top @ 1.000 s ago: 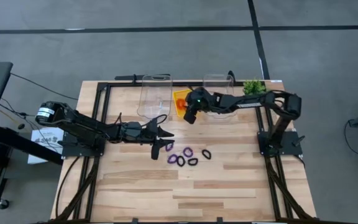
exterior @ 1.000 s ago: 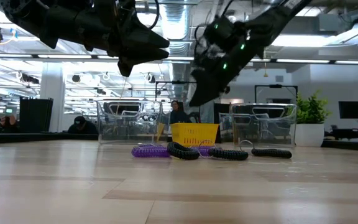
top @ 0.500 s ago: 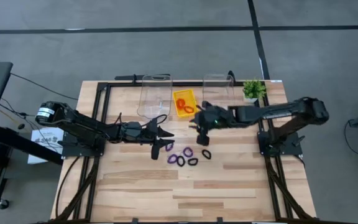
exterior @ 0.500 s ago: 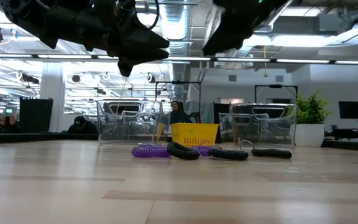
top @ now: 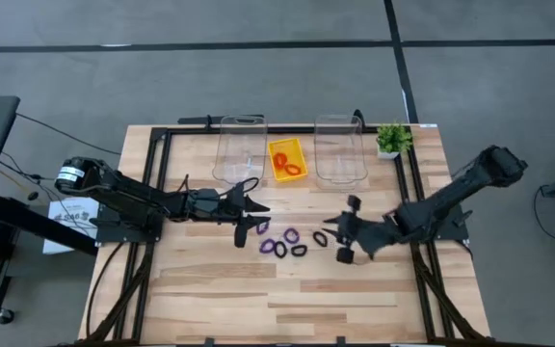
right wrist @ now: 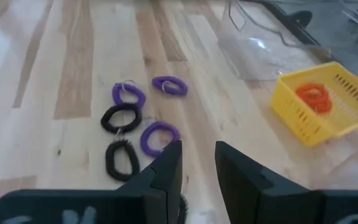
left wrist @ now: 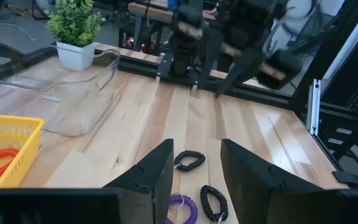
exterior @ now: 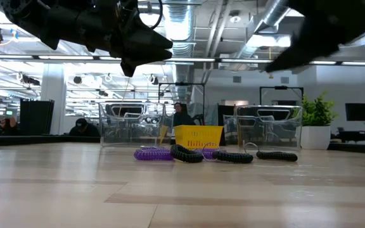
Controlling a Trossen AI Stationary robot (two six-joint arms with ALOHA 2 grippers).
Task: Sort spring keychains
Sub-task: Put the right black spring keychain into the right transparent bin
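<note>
Six coiled oval spring keychains [top: 289,242], purple and black, lie clustered.

Bare table [top: 287,299] beside clustered spring keychains [top: 279,249]

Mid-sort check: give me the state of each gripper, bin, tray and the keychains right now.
Left gripper: open, empty, above the table.
Right gripper: open, empty, near the loose keychains.
Yellow tray: holds orange keychains.
Left clear bin: looks empty.
Right clear bin: looks empty.
Purple and black keychains: loose on table.
</note>
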